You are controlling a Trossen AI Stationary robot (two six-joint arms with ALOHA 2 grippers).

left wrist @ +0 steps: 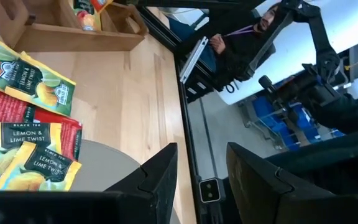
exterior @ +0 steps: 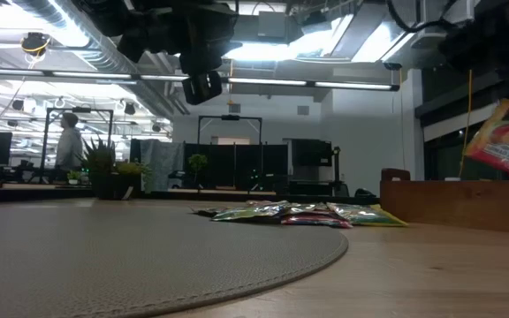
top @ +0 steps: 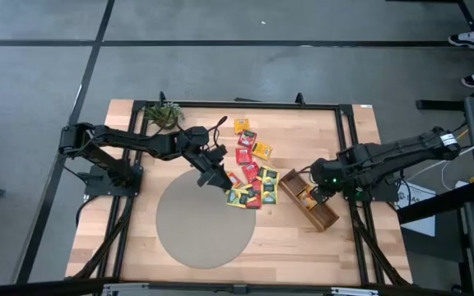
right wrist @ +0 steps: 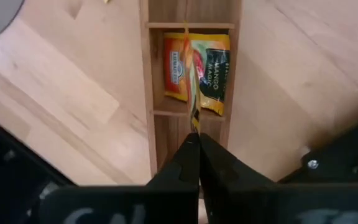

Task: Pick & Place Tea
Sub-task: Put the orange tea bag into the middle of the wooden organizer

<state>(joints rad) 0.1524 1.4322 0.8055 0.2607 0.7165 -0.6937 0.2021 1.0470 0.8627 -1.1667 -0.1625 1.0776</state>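
Reaching from the table's (top: 303, 238) left edge, left arm stretches across, left gripper (top: 217, 179) hovering fingers apart at the tea pile (top: 252, 177) by the round mat (top: 204, 222) | right arm bent over the wooden divided tray (top: 309, 200), right gripper (right wrist: 197, 144) pinching an orange mango sachet (right wrist: 194, 93) edge-on above a compartment seemingly already holding one.

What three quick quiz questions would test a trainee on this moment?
1. True or false: the left gripper, above the loose sachets, has its jaws open.
2. The right gripper holds its sachet above: A the round mat, B the wooden tray, C the plant?
3. Which flavour is printed on the sachet lying in the tray?
Key: 1 true; 2 B; 3 mango.
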